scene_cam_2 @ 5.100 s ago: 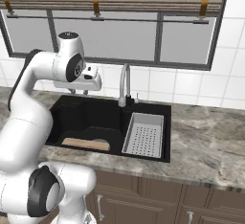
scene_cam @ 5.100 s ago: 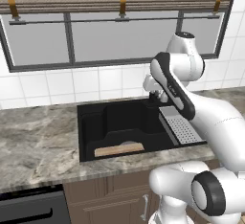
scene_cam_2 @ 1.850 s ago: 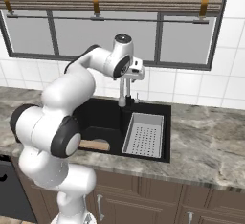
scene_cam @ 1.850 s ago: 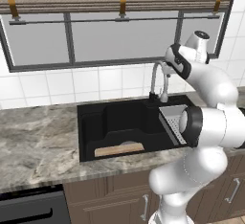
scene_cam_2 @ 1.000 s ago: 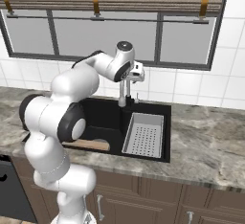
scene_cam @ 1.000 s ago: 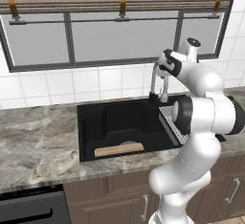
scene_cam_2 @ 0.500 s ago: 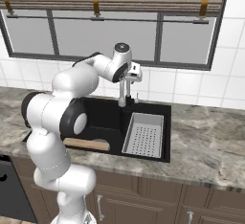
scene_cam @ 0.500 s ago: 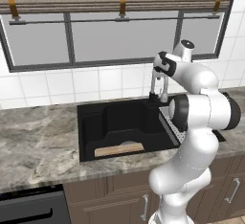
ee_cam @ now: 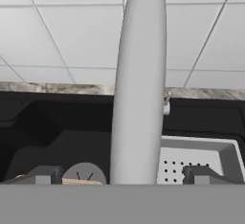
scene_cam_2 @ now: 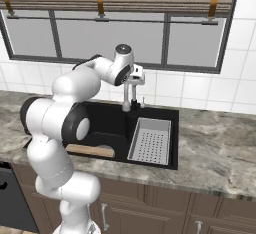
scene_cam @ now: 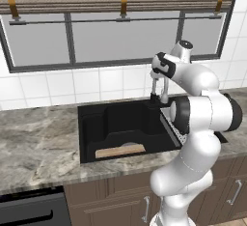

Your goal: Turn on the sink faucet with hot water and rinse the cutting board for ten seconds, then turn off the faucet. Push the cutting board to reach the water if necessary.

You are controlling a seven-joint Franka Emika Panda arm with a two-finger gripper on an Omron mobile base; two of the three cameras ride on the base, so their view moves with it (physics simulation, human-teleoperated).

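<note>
At the faucet [ee_cam: 139, 89], tool [ee_cam: 119, 174] now closer, fingers spread wide astride spout.

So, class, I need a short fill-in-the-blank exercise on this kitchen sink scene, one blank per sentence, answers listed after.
1. The cutting board lies flat inside the black ____.
2. The gripper stands open with the ____ rising between its fingertips.
3. The perforated grey drainboard tray sits on the side of the sink nearer the ____.
4. From the faucet, no ____ is running.

Answers: sink; faucet; faucet; water
</note>
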